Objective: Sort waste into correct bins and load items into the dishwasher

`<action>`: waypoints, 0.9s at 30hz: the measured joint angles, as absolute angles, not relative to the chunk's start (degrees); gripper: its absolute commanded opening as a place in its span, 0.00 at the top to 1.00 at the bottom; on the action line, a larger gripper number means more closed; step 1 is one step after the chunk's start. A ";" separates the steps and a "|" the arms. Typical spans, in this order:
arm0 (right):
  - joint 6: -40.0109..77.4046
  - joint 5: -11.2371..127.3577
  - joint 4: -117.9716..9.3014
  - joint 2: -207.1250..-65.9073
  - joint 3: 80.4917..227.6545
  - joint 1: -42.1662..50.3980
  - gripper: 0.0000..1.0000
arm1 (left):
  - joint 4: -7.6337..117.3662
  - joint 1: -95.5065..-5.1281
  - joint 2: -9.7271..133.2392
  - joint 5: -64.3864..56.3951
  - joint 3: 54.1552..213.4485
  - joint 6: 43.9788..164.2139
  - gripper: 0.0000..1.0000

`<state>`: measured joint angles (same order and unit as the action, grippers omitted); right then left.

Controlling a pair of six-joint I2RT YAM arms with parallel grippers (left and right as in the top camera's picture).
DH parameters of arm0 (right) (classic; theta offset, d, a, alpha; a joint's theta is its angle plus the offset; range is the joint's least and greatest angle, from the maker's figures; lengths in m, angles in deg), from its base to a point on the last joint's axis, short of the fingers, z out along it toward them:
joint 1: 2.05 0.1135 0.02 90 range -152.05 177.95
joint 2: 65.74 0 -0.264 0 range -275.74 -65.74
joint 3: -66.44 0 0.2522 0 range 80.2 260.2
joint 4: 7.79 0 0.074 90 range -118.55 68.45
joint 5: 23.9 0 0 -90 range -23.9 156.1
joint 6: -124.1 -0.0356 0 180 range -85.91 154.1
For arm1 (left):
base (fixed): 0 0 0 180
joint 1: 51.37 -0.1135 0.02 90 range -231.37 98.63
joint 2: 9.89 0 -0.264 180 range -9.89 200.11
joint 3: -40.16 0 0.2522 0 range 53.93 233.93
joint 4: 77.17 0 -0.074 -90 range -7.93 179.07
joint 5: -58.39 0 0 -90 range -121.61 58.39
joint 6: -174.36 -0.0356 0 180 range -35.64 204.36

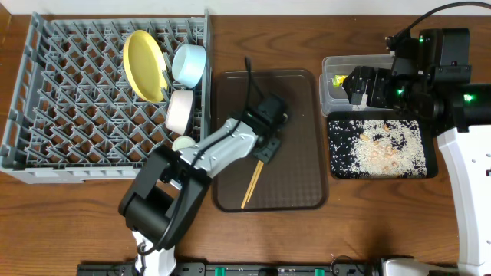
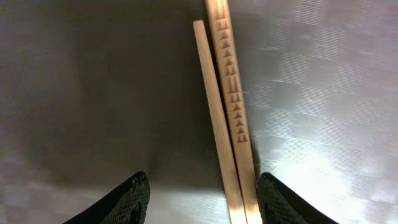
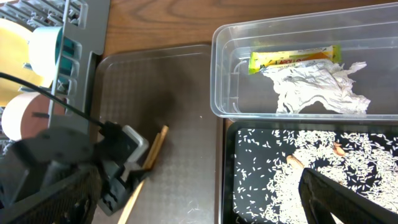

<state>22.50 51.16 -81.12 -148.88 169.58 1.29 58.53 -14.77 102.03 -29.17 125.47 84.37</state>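
Note:
The pair of wooden chopsticks (image 1: 252, 182) (image 2: 230, 112) lies side by side on the brown serving tray (image 1: 299, 153). My left gripper (image 1: 265, 146) (image 2: 204, 180) is down over them, open. The sticks run between its fingers, close against the right one, with a wide gap to the left one. My right gripper (image 1: 360, 86) (image 3: 199, 205) hangs wide open and empty over the bins. The clear tub (image 3: 217, 74) holds the green-and-orange wrapper (image 3: 292, 59) and crumpled white paper (image 3: 317, 87). Rice scraps (image 3: 323, 162) cover the black tray (image 3: 231, 174).
The grey dish rack (image 1: 69, 100) fills the left side. Along its right edge stand the yellow plate (image 1: 143, 65), light blue bowl (image 1: 189, 64), white bowl (image 1: 180, 111) and pale green cup (image 1: 182, 143). The left arm crosses the tray's left edge.

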 measured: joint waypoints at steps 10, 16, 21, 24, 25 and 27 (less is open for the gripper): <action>22.50 51.16 -81.12 -148.88 169.58 1.29 0.01 | 51.69 -16.47 102.09 -26.84 133.52 86.32 0.42; 22.50 51.16 -81.12 -148.88 169.58 1.29 0.01 | 43.53 -17.06 102.09 -25.94 141.30 89.27 0.42; 22.50 51.16 -81.12 -148.88 169.58 1.29 0.01 | 42.70 -19.47 102.20 -25.92 141.67 89.88 0.42; 22.50 51.16 -81.12 -148.88 169.58 1.29 0.01 | 42.70 -21.06 102.60 -25.94 141.67 88.22 0.42; 22.50 51.16 -81.12 -148.88 169.58 1.29 0.01 | 42.59 -21.41 102.88 -25.94 141.67 87.30 0.43; 22.50 51.16 -81.12 -148.88 169.58 1.29 0.01 | 42.27 -21.78 103.73 -25.92 141.69 85.22 0.43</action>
<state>22.50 51.16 -81.12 -148.88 169.58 1.29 42.27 -21.78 103.73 -25.92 141.69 85.22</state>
